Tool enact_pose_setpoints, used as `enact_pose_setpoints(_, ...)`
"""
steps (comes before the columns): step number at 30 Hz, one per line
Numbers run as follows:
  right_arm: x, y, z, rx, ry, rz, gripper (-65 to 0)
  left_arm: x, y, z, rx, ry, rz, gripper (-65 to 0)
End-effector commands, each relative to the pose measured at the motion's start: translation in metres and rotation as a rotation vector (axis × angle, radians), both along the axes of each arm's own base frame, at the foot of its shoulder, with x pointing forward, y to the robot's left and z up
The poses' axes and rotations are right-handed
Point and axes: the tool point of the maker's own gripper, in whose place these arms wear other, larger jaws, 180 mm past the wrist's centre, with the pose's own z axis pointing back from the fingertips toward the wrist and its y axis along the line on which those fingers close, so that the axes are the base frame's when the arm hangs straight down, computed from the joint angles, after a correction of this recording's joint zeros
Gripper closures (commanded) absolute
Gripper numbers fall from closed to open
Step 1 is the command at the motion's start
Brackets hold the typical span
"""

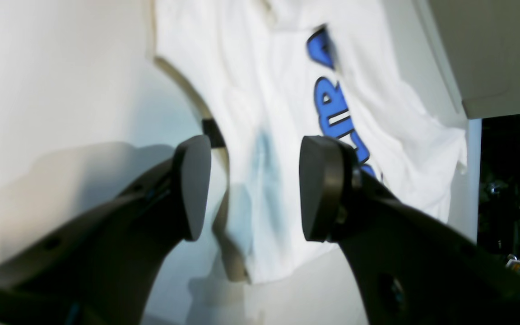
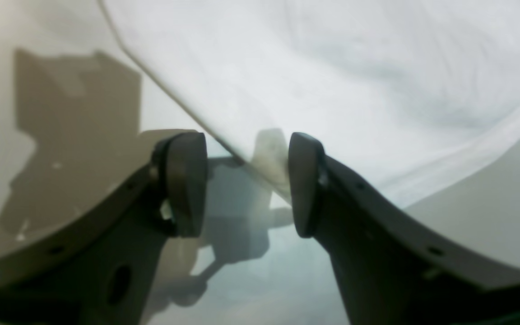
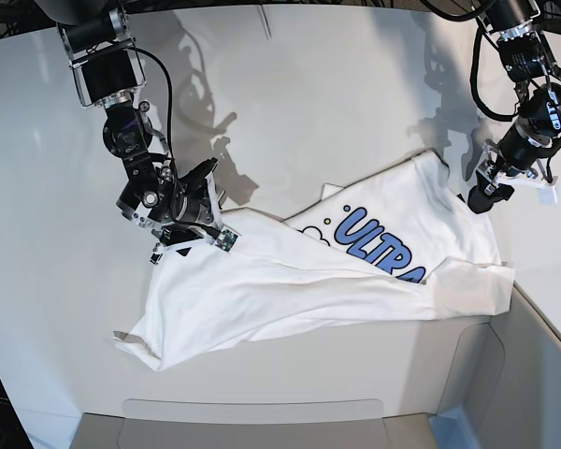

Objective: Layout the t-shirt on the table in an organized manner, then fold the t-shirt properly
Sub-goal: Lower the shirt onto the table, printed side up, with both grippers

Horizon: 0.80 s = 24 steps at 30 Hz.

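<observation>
White cotton of the t-shirt point(image 3: 290, 281) was spread crumpled on the table point(image 3: 337, 103), while the left gripper point(image 1: 253, 189) and right gripper point(image 2: 246, 183) were held wide, nothing gripped.

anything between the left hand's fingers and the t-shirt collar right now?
Nothing. In the left wrist view the left hand is open over the t-shirt, with only the collar edge and bare table in the gap; no other object intervenes.

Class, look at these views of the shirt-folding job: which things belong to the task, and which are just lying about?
Belonging to the job:
- t-shirt, crumpled, partly folded over
- table
- left gripper, fingers apart over the collar
- right gripper, fingers apart at the shirt's edge

Just lying about:
- grey-white bin at the corner
</observation>
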Motion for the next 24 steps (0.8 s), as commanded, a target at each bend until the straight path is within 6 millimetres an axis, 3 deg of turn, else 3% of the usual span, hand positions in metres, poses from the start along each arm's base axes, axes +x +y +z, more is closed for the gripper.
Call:
enact_pose_setpoints(1,0.012,0.002,0.015,0.01,-0.042,0.006,-29.3,0.007,0.003,0.015,0.015,-0.044,-0.004,-30.3)
enact_pose_setpoints(7,0.01,-0.001,-0.015,-0.015,0.06,0.011,-27.4,0.008,0.002,0.02,0.023,-0.057,-0.009,-30.3)
enact_pose_setpoints(11,0.017,-0.004,-0.014,-0.03,0.08,0.042,-14.3,0.008,0.001,0.019,0.022,-0.055,-0.011,-30.3)
enact_pose_setpoints(14,0.027,-0.006,-0.004,-0.038,0.054,0.037,0.0,0.008,0.0,0.018,0.021,-0.053,-0.016,-30.2)
enact_pose_setpoints(19,0.037,-0.007,0.02,-0.061,-0.01,0.041,0.0,0.003,-0.001,0.014,0.02,-0.038,-0.019,-30.2)
enact_pose_setpoints(24,0.043,0.006,0.072,-0.015,-0.165,0.056,0.0,0.005,-0.006,0.025,0.046,-0.064,-0.041,-30.2)
